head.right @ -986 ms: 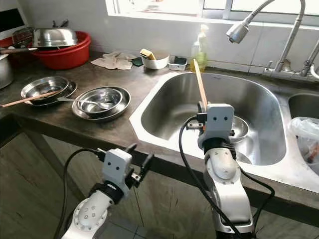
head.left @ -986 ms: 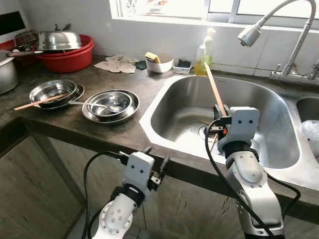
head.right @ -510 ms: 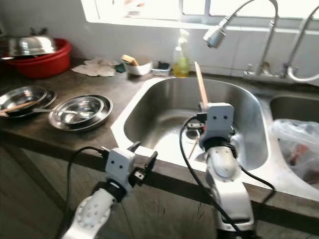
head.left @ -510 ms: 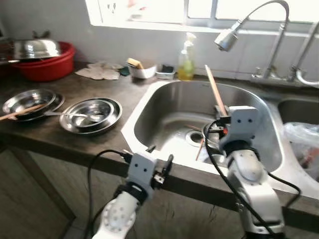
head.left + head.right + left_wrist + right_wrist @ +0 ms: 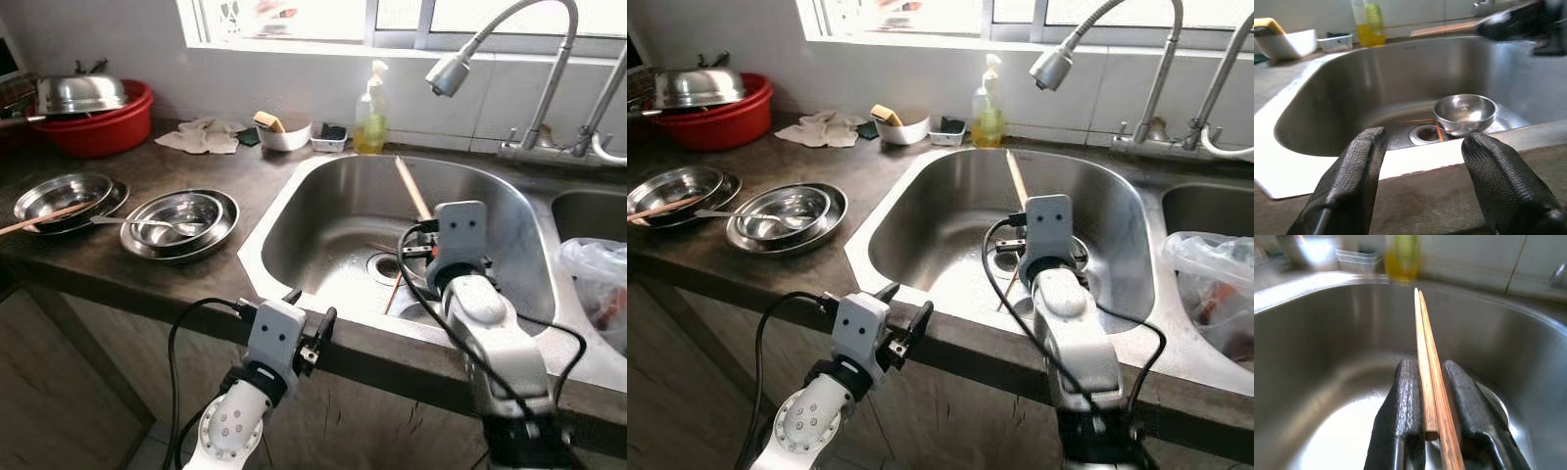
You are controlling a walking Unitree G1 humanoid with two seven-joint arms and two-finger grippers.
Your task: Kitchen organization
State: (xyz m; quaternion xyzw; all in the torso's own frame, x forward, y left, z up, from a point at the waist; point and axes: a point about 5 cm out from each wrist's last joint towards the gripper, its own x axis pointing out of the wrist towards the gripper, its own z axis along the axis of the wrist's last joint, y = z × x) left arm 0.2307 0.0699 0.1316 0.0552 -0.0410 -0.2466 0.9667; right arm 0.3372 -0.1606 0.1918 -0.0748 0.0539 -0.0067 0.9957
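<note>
The right tool is clamping a pair of long wooden chopsticks over the stainless steel sink. The left tool, fingers spread and empty, is hovering beside the dark surface; its wrist view is revealing a small round steel bowl by the drain.

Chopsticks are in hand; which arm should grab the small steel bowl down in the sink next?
Probably the left. The left gripper is open and empty at the counter edge, with the bowl straight ahead by the drain. The right gripper is shut on the chopsticks over the sink.
</note>
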